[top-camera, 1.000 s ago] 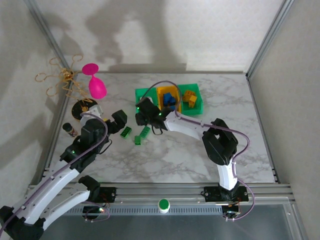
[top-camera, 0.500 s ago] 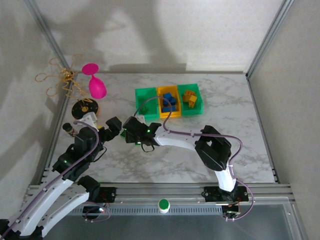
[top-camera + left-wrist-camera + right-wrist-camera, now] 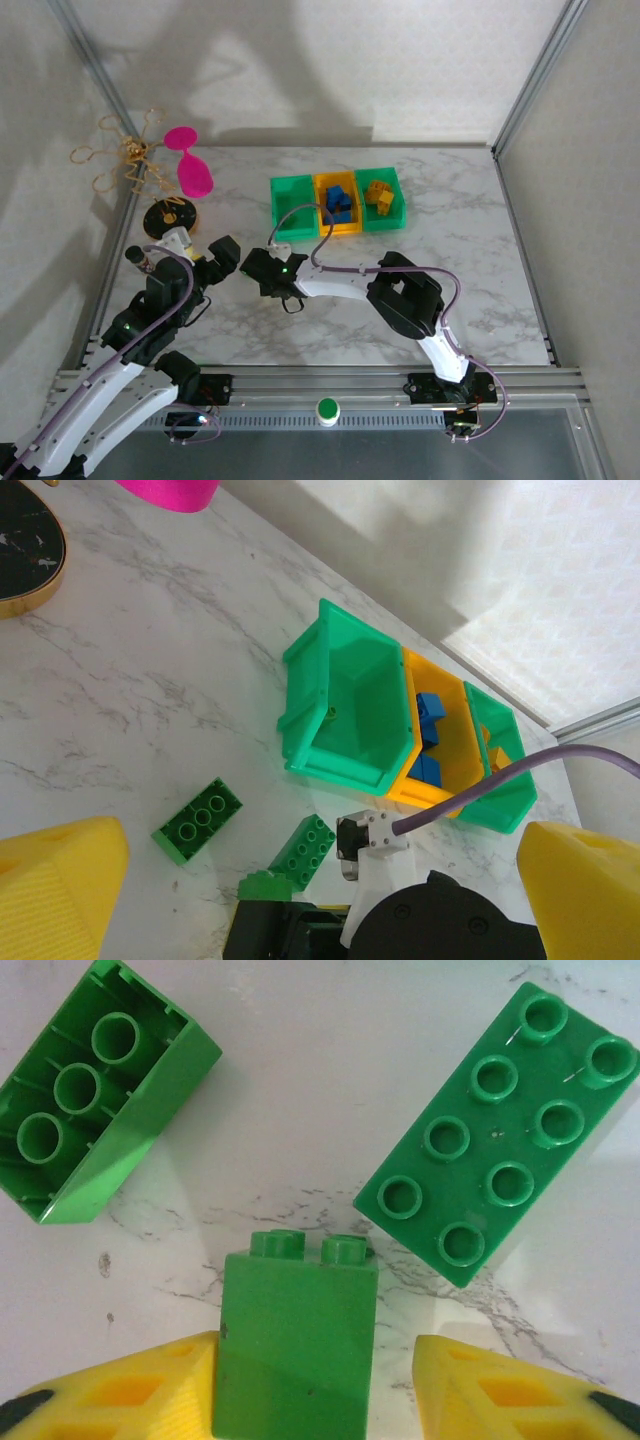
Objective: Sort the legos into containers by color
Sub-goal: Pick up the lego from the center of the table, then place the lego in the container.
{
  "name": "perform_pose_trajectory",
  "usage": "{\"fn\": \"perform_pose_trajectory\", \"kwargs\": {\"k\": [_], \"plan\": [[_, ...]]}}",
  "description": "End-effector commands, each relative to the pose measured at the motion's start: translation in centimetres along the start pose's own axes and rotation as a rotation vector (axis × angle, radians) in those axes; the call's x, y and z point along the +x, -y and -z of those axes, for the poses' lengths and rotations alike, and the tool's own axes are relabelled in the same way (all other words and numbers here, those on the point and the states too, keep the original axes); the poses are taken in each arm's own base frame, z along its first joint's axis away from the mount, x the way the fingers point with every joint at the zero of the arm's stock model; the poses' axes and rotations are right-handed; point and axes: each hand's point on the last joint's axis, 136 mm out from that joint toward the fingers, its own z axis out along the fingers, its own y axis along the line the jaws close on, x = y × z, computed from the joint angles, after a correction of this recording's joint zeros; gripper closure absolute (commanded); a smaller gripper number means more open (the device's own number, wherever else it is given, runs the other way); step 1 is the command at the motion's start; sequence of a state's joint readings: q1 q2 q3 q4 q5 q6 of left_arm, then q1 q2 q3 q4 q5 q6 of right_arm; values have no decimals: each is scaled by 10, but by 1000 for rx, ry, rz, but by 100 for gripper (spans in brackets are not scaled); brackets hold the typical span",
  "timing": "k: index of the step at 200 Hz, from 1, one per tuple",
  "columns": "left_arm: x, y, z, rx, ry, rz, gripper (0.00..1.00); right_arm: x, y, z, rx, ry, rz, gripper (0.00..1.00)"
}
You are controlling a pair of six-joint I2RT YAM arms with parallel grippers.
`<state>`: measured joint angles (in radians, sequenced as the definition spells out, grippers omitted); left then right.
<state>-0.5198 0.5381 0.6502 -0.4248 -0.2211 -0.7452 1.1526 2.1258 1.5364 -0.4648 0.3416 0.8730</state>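
My right gripper is low over the marble with a small upright green brick between its yellow fingers. The left pad touches the brick and the right pad stands a little off it, so the jaws are open. Beyond it lie an upside-down green brick and a studded green brick. My left gripper hovers wide open, holding nothing, just left of the right gripper. The left green bin holds a small green piece. Blue bricks fill the orange bin, and orange bricks fill the right green bin.
A pink goblet and a gold wire stand sit at the back left. A black round disc and a small dark cup lie beside my left arm. Frame rails and walls bound the table.
My right gripper has swung from the bins down and left to the loose green bricks and now brackets the small one. My left gripper has drawn back slightly to the left.
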Motion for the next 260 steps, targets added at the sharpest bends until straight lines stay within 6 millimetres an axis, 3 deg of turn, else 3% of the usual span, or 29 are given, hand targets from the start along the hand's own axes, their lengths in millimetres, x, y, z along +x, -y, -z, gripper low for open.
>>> {"fn": "perform_pose_trajectory", "kwargs": {"k": [1, 44, 81, 127, 161, 211, 260], "plan": [[0, -10, 2, -34, 11, 4, 0, -4, -2, -2, 30, 21, 20, 54], [0, -10, 1, -29, 13, 8, 0, -7, -4, 1, 23, 29, 39, 68], [-1, -8, 1, -23, 14, 7, 0, -16, -5, 16, 4, 53, 49, 72], [-9, 1, 2, -6, 32, 0, 0, -42, -8, 51, -31, 118, 58, 71], [-15, 10, -2, 9, 38, -8, 0, -71, 4, 65, -43, 157, 47, 71], [-15, 20, -18, 14, 36, -32, 0, -121, 35, 59, -19, 203, 46, 70], [-13, 29, -37, 13, 30, -55, 0, -164, 54, 30, 6, 226, 37, 69]]}}
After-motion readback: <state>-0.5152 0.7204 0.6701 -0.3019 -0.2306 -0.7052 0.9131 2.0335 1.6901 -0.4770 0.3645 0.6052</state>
